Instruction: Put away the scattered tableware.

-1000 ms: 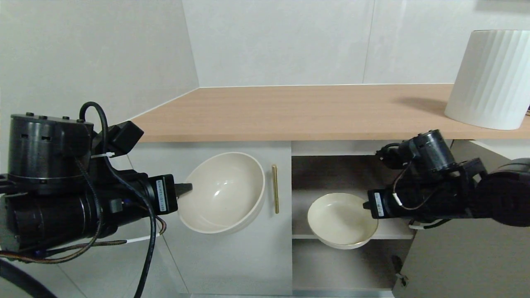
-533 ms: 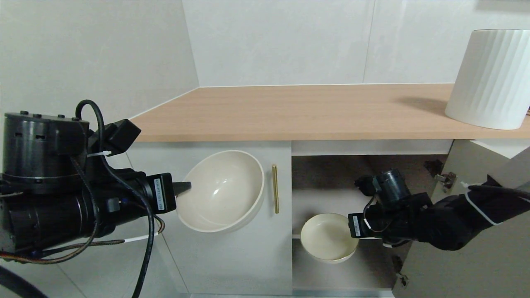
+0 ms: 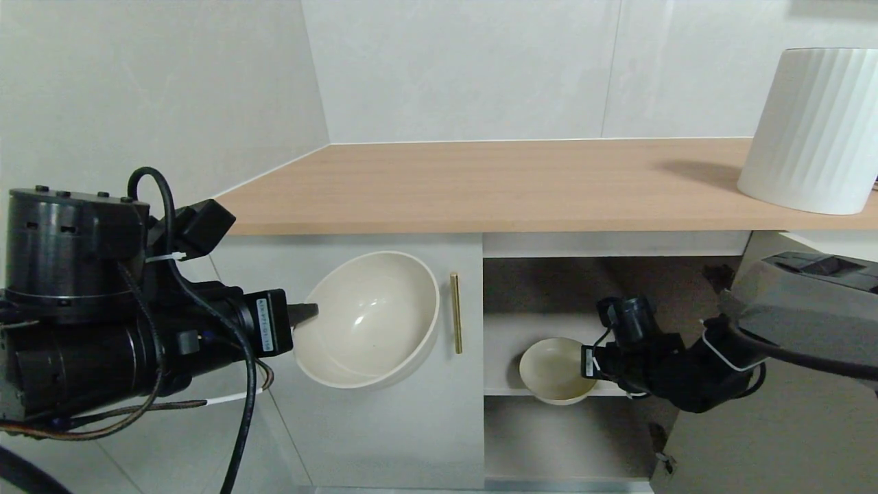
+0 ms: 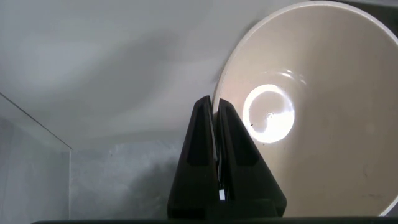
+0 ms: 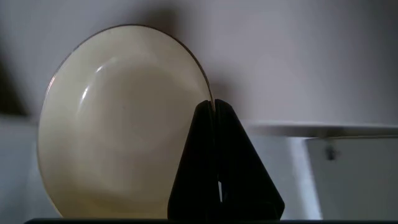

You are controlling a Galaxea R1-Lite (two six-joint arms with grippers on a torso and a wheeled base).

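A large cream bowl [image 3: 369,319] hangs in the air in front of the shut left cabinet door, tilted toward me. My left gripper [image 3: 303,314] is shut on its rim; the left wrist view shows the same bowl [image 4: 311,112] pinched at the rim by the gripper [image 4: 216,109]. A smaller cream plate [image 3: 554,369] sits inside the open right compartment, over the shelf [image 3: 504,357]. My right gripper [image 3: 591,362] is shut on its edge, and in the right wrist view the plate [image 5: 118,118] is held by the gripper [image 5: 213,109].
A wooden countertop [image 3: 507,185] runs above the cabinet, with a white ribbed lampshade [image 3: 813,127] at its right end. A brass handle [image 3: 455,312] sits on the shut door. The right cabinet door [image 3: 775,418] stands open. A lower compartment [image 3: 562,439] lies under the shelf.
My right arm has carried the plate deeper into the open cabinet, dipping and then settling at shelf level. The left arm and its bowl have stayed nearly still.
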